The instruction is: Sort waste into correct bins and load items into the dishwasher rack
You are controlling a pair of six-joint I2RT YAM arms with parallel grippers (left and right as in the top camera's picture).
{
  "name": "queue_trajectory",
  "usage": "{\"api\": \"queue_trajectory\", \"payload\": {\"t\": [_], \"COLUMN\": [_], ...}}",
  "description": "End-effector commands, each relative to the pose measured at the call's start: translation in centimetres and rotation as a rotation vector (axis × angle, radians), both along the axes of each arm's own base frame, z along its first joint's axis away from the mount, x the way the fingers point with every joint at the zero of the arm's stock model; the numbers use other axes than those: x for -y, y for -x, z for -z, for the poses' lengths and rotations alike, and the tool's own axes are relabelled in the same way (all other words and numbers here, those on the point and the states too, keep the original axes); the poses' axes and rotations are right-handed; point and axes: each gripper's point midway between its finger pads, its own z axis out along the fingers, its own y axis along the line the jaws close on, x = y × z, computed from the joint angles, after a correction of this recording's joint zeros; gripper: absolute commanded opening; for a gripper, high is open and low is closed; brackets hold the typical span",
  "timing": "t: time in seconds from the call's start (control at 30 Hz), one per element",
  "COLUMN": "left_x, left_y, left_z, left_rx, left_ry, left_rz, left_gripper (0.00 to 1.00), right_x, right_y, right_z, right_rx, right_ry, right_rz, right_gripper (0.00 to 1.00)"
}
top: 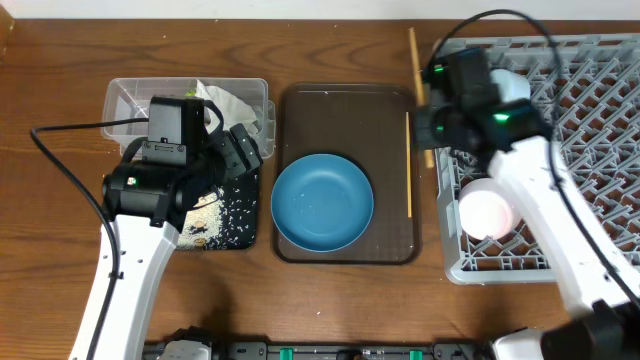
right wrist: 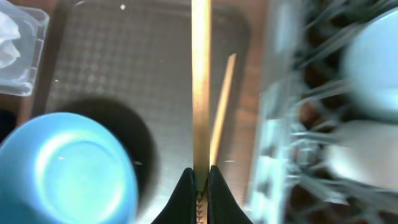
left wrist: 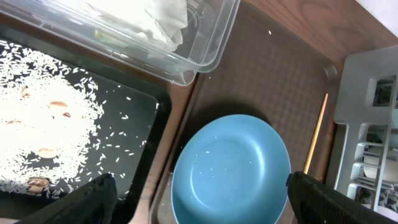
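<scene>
My right gripper (top: 425,100) is shut on one wooden chopstick (right wrist: 200,74), holding it above the gap between the brown tray and the grey dishwasher rack (top: 590,120). The second chopstick (top: 408,170) lies on the tray's right side. The wide blue dish (top: 322,202) sits on the tray, holding a few rice grains. My left gripper (left wrist: 199,205) is open and empty, above the dish's left edge and the black tray (top: 240,240) that holds the rice (left wrist: 37,124). The clear tub (top: 130,100) holds the napkin (left wrist: 155,18). A pinkish-white bowl (top: 487,210) sits in the rack. The wrapper is hidden.
The brown serving tray (top: 345,110) lies between the bins and the rack. A white cup (top: 512,85) and a pale blue bowl (right wrist: 373,56) sit in the rack near my right wrist. Bare wooden table lies in front.
</scene>
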Motion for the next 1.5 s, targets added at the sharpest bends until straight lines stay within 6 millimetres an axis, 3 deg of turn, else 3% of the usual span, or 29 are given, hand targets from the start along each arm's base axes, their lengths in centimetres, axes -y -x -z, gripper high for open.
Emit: {"api": "queue_trajectory", "payload": {"t": [0.0, 0.2, 0.67, 1.17, 1.47], "left_x": [-0.2, -0.2, -0.2, -0.2, -0.2], "left_y": [-0.4, -0.4, -0.4, -0.4, -0.4], "left_z": [-0.7, -0.7, -0.7, -0.7, -0.7], "left_rx": [0.017, 0.017, 0.017, 0.017, 0.017], "left_ry": [-0.007, -0.007, -0.007, -0.007, -0.007], "left_rz": [-0.002, -0.002, -0.002, -0.002, -0.002], "left_gripper": [0.9, 0.9, 0.9, 0.9, 0.9], "right_x": [1.7, 4.2, 7.0, 8.0, 8.0], "right_y": [-0.2, -0.2, -1.3, -1.3, -1.3], "right_z": [-0.9, 1.3, 6.1, 6.4, 6.4], "right_rx": [0.038, -0.037, -0.166, -0.177, -0.178], "right_ry": [0.085, 0.101, 0.124, 0.149, 0.149], "right_rz": [-0.098, -0.042, 0.034, 0.059, 0.059], "right_gripper": [0.01, 0.01, 0.01, 0.01, 0.16]}}
